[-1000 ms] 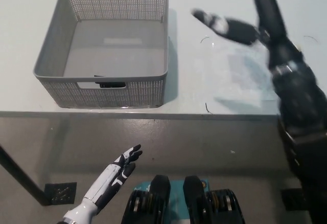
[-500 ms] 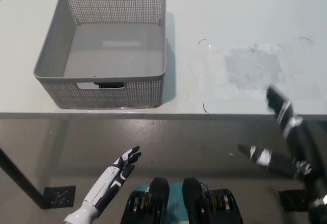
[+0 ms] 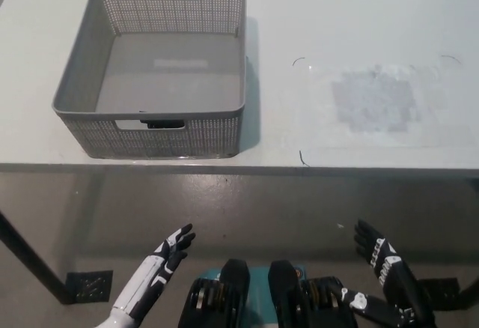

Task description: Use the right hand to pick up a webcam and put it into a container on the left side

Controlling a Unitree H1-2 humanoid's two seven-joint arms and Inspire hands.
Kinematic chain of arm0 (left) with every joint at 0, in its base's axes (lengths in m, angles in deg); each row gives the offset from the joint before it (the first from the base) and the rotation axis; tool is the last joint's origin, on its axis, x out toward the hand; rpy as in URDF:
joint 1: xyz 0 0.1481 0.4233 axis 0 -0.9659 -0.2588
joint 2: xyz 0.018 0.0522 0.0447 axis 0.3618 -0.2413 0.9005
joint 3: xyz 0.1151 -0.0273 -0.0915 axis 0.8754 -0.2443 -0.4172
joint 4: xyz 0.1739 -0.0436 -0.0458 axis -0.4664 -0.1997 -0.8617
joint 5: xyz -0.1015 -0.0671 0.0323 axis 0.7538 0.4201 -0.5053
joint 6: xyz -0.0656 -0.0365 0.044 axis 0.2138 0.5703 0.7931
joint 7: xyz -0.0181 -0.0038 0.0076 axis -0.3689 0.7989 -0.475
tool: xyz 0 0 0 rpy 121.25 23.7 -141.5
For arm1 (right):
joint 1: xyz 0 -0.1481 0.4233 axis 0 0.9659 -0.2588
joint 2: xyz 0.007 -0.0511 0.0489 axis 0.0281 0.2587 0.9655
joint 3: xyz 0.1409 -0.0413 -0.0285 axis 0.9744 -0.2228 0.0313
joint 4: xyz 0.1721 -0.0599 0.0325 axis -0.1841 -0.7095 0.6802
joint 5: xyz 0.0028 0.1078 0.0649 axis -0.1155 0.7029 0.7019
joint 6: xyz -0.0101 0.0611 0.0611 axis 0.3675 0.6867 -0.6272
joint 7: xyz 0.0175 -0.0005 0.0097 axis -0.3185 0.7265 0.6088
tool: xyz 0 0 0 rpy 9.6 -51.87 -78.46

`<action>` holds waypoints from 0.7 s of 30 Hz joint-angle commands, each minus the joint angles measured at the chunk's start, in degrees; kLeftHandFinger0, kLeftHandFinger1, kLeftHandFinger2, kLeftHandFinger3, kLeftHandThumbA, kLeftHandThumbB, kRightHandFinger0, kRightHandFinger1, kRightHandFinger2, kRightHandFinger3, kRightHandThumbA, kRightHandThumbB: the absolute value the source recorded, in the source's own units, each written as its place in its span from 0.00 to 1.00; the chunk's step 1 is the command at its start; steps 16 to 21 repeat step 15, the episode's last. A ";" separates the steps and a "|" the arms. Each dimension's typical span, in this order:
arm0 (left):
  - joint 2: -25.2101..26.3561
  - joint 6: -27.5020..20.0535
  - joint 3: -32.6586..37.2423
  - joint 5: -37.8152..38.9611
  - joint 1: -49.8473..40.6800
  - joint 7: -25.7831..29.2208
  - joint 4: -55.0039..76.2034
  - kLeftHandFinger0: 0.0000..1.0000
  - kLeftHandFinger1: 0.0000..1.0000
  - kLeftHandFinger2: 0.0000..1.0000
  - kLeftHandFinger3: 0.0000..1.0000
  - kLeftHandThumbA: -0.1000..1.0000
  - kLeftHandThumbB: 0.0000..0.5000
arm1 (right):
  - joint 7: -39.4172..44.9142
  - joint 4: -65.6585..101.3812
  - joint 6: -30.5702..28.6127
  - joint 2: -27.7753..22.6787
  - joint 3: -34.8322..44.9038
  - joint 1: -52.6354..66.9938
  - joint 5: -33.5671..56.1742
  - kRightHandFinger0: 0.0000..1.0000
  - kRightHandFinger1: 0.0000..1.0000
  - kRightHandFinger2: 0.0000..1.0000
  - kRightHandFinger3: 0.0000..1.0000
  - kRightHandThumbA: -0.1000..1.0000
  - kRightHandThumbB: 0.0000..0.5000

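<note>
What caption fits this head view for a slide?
Both hands, white left and black right, open below the white table; grey perforated plastic basket at its left.

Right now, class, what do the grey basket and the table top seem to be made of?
Basket: likely moulded plastic, matte grey, since its walls are a fine even mesh with cut-out handles. Table: a smooth pale top, perhaps laminate; a dull scuffed patch suggests surface wear.

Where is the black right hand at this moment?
In the head view, the right hand is at the lower right, below the table edge, empty, far from the grey basket.
</note>
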 commanded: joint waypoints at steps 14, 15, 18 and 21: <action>-1.13 -3.05 -1.31 0.56 -0.48 1.85 -0.21 1.00 1.00 1.00 1.00 1.00 0.38 | 1.53 -1.21 -5.53 -0.33 0.70 -0.60 1.49 1.00 1.00 1.00 1.00 1.00 0.41; -1.13 -3.05 -1.31 0.56 -0.48 1.85 -0.21 1.00 1.00 1.00 1.00 1.00 0.38 | 1.53 -1.21 -5.53 -0.33 0.70 -0.60 1.49 1.00 1.00 1.00 1.00 1.00 0.41; -1.13 -3.05 -1.31 0.56 -0.48 1.85 -0.21 1.00 1.00 1.00 1.00 1.00 0.38 | 1.53 -1.21 -5.53 -0.33 0.70 -0.60 1.49 1.00 1.00 1.00 1.00 1.00 0.41; -1.13 -3.05 -1.31 0.56 -0.48 1.85 -0.21 1.00 1.00 1.00 1.00 1.00 0.38 | 1.53 -1.21 -5.53 -0.33 0.70 -0.60 1.49 1.00 1.00 1.00 1.00 1.00 0.41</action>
